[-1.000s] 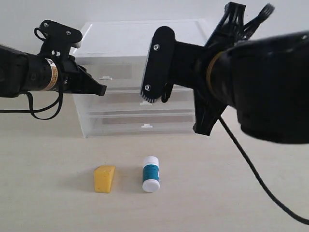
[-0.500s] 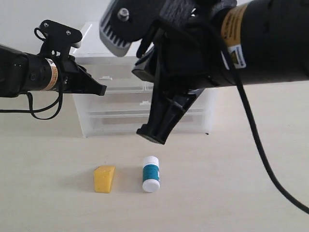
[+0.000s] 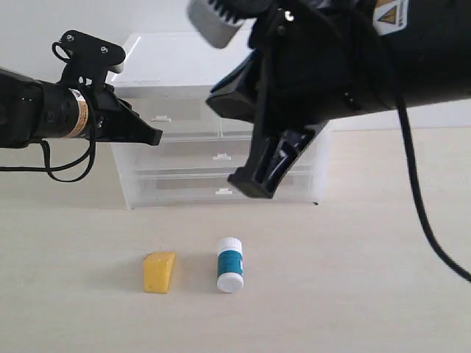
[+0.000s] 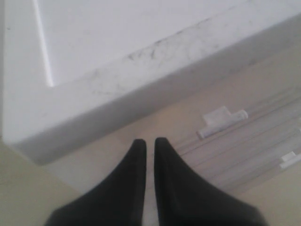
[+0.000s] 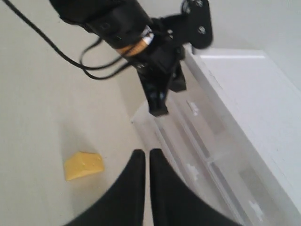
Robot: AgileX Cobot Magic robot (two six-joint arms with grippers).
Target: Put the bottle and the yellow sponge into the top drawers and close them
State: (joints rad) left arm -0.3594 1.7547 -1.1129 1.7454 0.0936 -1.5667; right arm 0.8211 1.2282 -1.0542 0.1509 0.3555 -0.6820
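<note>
The white bottle [image 3: 230,264] with its teal label lies on the table beside the yellow sponge [image 3: 159,272], both in front of the cabinet. The left top drawer [image 3: 184,110] is closed, with its tab handle [image 3: 161,118] just right of my left gripper [image 3: 156,137], which is shut and empty. In the left wrist view the shut fingertips [image 4: 146,141] hover near that tab handle [image 4: 221,120]. My right gripper [image 3: 250,187] is shut and empty, held above the table in front of the cabinet; it hides the right top drawer. The right wrist view shows the sponge [image 5: 83,165] beside its fingertips [image 5: 143,152]; the bottle is hidden there.
The white-topped cabinet [image 3: 213,62] stands at the back, with two full-width drawers [image 3: 184,151] below the top ones. The bulky right arm [image 3: 353,66] fills the upper right of the exterior view. The left arm [image 5: 141,42] appears in the right wrist view.
The right arm has swung upward and to the left across the exterior view, with its fingers now pointing down in front of the cabinet. The left arm, bottle and sponge have not moved.
</note>
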